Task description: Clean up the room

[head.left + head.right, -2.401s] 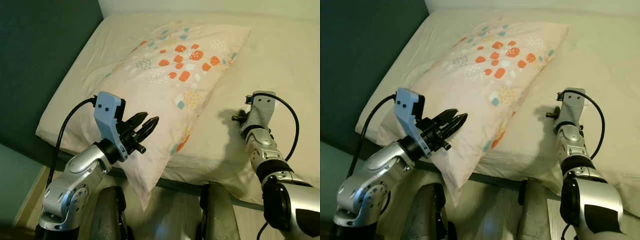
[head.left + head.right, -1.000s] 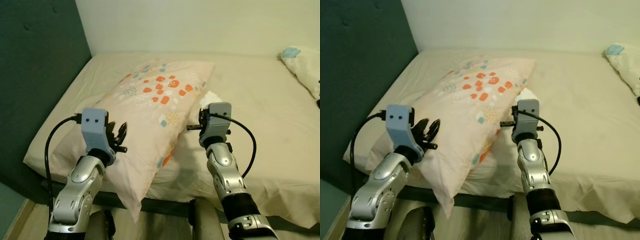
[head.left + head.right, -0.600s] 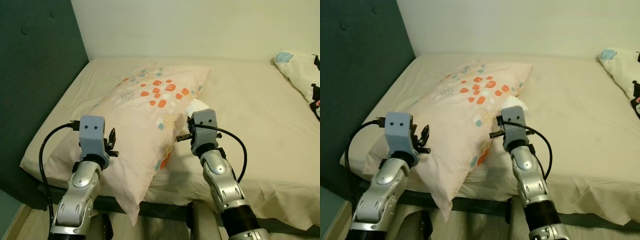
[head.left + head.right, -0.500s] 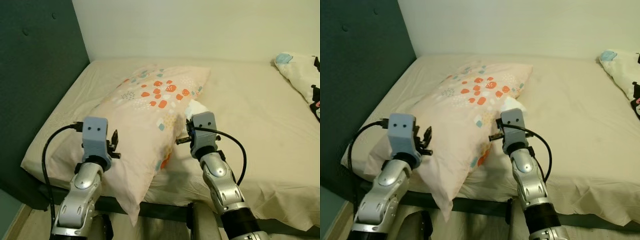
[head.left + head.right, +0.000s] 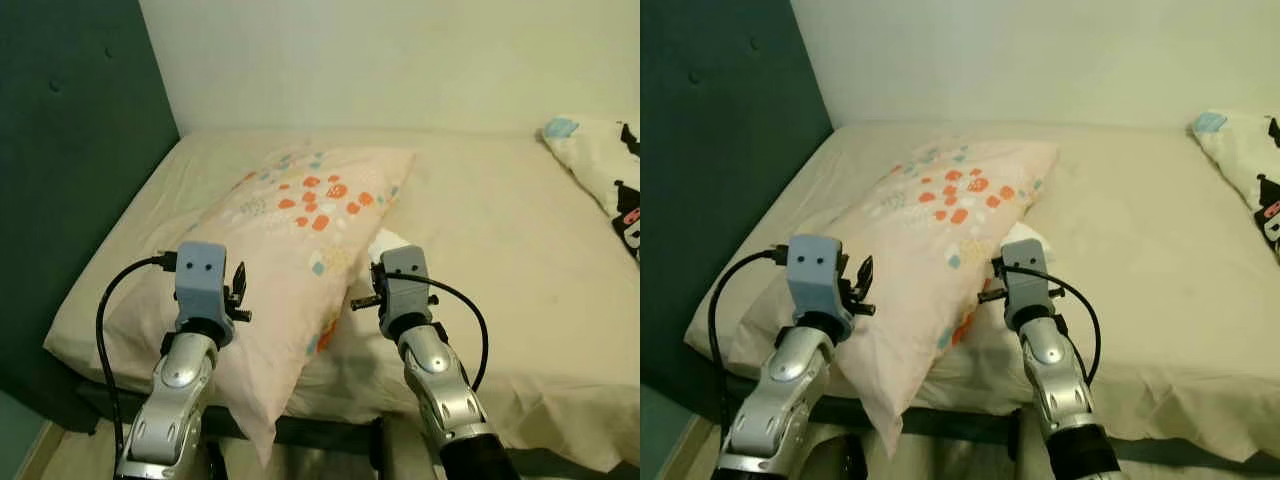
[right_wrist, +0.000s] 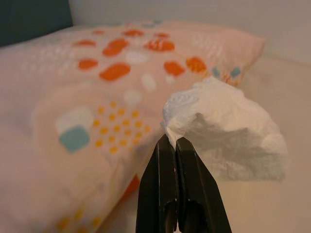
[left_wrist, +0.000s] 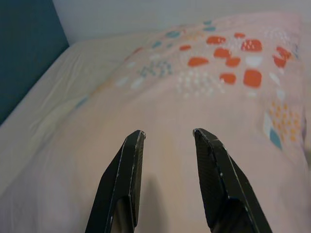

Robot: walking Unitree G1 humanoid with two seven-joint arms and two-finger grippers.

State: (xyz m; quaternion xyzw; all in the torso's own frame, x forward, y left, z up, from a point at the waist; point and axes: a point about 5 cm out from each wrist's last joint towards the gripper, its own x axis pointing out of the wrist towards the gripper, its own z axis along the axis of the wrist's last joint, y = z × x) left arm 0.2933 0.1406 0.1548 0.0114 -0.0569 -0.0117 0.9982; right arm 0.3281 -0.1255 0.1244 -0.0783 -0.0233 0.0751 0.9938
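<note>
A pale pink pillow (image 5: 290, 230) with orange and teal spots lies on the bed, its near corner hanging over the mattress edge. My left gripper (image 7: 167, 132) hovers just above the pillow's near half, open, with nothing between its fingers. My right gripper (image 6: 171, 138) is beside the pillow's right edge, shut on the rim of a crumpled white tissue (image 6: 226, 131). From the head, the tissue (image 5: 390, 243) peeks out just beyond the right wrist's grey camera block (image 5: 402, 278).
The cream sheet (image 5: 500, 230) covers the bed to the right of the pillow. A white cushion with a black and pink print (image 5: 610, 170) lies at the right edge. A dark teal headboard (image 5: 70, 150) runs along the left, and a pale wall stands behind the bed.
The head view has pulled back and up. My right gripper has come in from the open sheet to the pillow's right edge, with the tissue at its tip. The left gripper now points forward over the pillow.
</note>
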